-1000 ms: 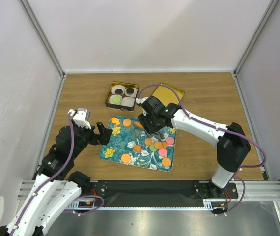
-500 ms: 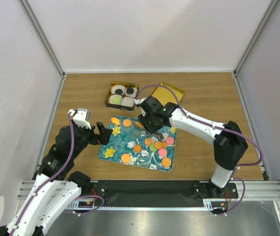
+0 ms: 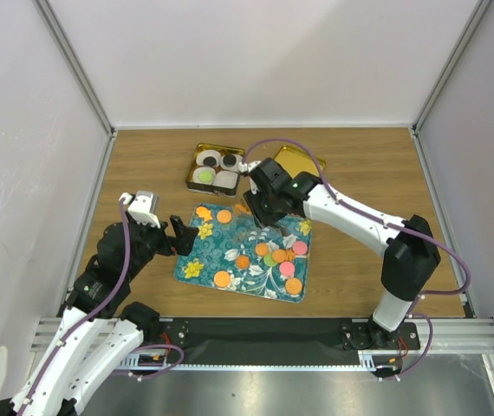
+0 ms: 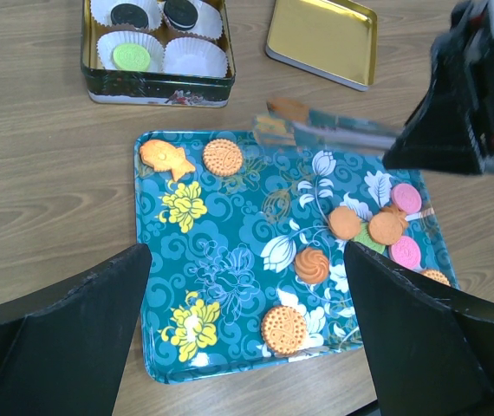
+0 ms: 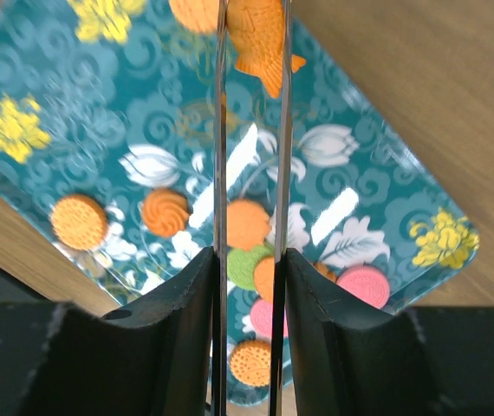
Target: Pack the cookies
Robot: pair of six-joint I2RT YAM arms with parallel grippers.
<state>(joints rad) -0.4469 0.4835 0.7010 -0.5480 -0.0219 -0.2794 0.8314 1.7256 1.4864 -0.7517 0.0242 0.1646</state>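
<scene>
Orange, pink and green cookies [image 3: 277, 256] lie scattered on a teal flowered tray [image 3: 230, 251]; most are bunched at its right side [image 4: 377, 227]. My right gripper [image 3: 264, 215] is shut on metal tongs [image 5: 220, 130], and their tips pinch an orange fish-shaped cookie [image 5: 256, 35], [image 4: 286, 108] above the tray's far edge. Another fish-shaped cookie [image 4: 165, 159] and a round one [image 4: 223, 156] lie at the tray's far left. My left gripper [image 4: 245, 251] hangs open over the tray's near left part, holding nothing.
A tin box [image 3: 214, 169] stands behind the tray with white paper cups: two hold black cookies [image 4: 128, 13], one a green cookie [image 4: 131, 57], one is bare [image 4: 195, 59]. Its gold lid [image 3: 297, 163] lies to the right. White walls enclose the table.
My right gripper has squeezed the tongs tighter and carried the orange cookie up and back from the tray, toward the tin. The left arm has not moved.
</scene>
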